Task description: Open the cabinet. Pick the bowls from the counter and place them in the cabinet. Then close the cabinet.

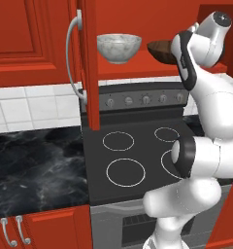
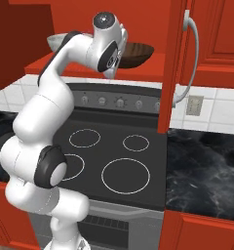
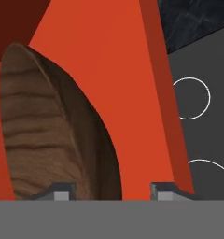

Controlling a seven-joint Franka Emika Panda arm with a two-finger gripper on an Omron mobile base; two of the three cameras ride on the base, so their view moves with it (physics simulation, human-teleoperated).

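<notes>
1. The cabinet (image 1: 89, 63) stands open above the stove (image 1: 133, 155); its doors are swung out, and a long curved silver handle (image 1: 71, 53) shows on the left door's edge; the right door (image 2: 173, 63) carries its own handle (image 2: 191, 58).
2. The marbled grey-white bowl (image 1: 119, 47) sits upright on the red shelf (image 1: 133, 70) inside the cabinet; the dark wooden bowl (image 2: 136, 53) sits just beside it on the same shelf, partly behind the arm (image 1: 206, 112).
3. In the hand view the wooden bowl (image 3: 53, 135) lies close in front of the jaws, nearer the left tip; the two tips stand apart with red shelf between them; the bowl is not clamped.
4. The black marble bench (image 1: 36, 165) runs on both sides of the stove.
</notes>
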